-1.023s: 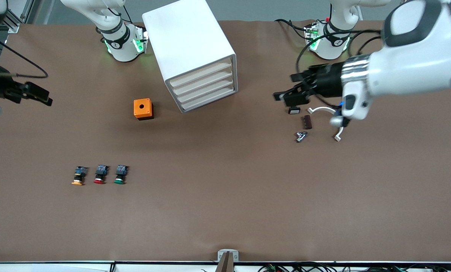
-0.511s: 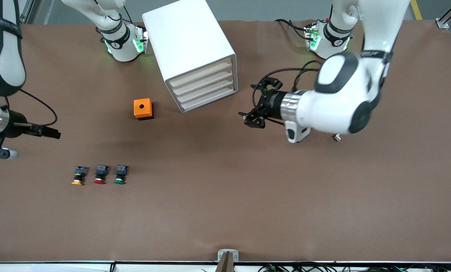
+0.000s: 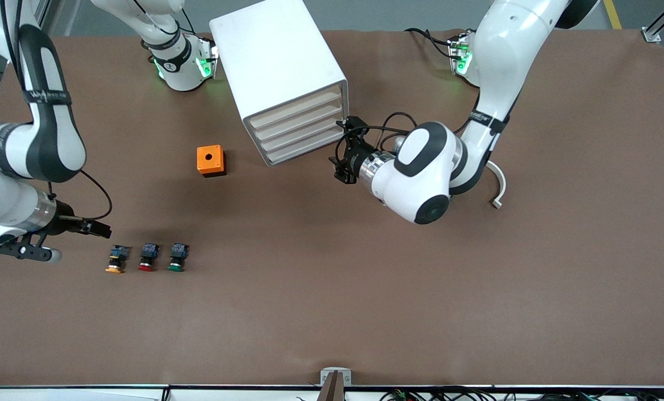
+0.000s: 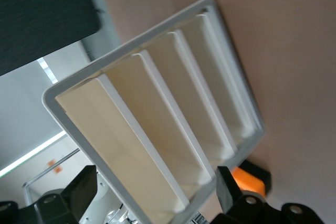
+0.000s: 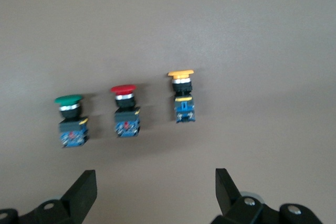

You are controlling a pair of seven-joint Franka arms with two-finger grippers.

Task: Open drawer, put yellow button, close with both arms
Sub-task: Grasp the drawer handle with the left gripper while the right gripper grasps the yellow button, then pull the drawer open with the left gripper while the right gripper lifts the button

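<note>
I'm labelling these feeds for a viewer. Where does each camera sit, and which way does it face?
Front view: high across the table, facing both arms' bases; shows the cabinet, left gripper before its drawers, right gripper beside three buttons.
Left wrist view: on the left wrist, facing the drawer fronts; open fingertips show.
Right wrist view: over the yellow button; open fingertips show.
Shared: front and left wrist both show the orange box.

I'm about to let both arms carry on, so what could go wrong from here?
The yellow button lies right beside the red button, so the open right gripper might knock or grab the wrong one. The four drawers are stacked close, so the open left gripper could catch one below the top drawer.
</note>
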